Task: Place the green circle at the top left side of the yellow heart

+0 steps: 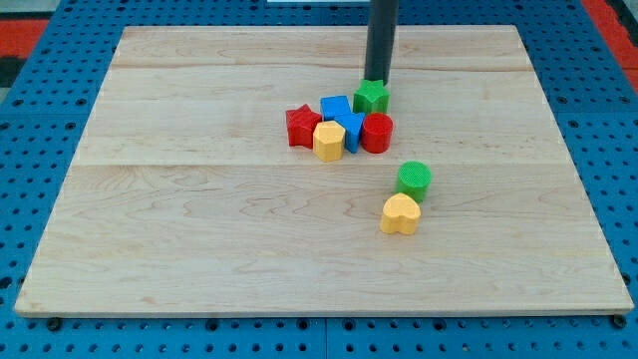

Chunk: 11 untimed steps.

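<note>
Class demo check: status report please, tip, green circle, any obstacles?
My tip at the view's top, behind green star. Green circle touching yellow heart, its upper right. Path between not clear.

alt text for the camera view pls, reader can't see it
The green circle touches the yellow heart at its upper right, on a wooden board. My tip rests at the green star, atop a cluster of red, blue and yellow blocks.

Straight dark grey rod

Pale wooden board, planked grain, even light; blue perforated pegboard surface surrounding; red strips at the view's top corners
</note>
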Motion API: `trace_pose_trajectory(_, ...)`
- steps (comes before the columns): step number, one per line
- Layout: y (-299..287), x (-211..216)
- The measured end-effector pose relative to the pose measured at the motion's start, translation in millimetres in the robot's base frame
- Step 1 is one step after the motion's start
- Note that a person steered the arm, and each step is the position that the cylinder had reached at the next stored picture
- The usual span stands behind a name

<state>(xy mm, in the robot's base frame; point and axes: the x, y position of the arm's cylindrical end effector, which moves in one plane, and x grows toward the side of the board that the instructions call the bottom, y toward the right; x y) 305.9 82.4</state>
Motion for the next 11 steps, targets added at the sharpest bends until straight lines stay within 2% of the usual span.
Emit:
trace_pose_trajectory(1, -6.1, 9.2)
trace_pose_trajectory(2, -36.1, 11.9)
trace_pose_trajectory(3, -11.2, 11.9)
trace_pose_trajectory(4, 43.7, 11.9)
trace_pose_trajectory(5, 93.4, 43.6)
trace_pose_trajectory(6, 91.0, 130.8)
trace_pose_trajectory(7, 37.0, 164.1)
trace_pose_trajectory(8, -12.6, 165.4)
trace_pose_trajectory(9, -1.1, 178.4)
trace_pose_trajectory(10, -23.9, 215.0)
trace_pose_trajectory(11, -55.9, 229.0)
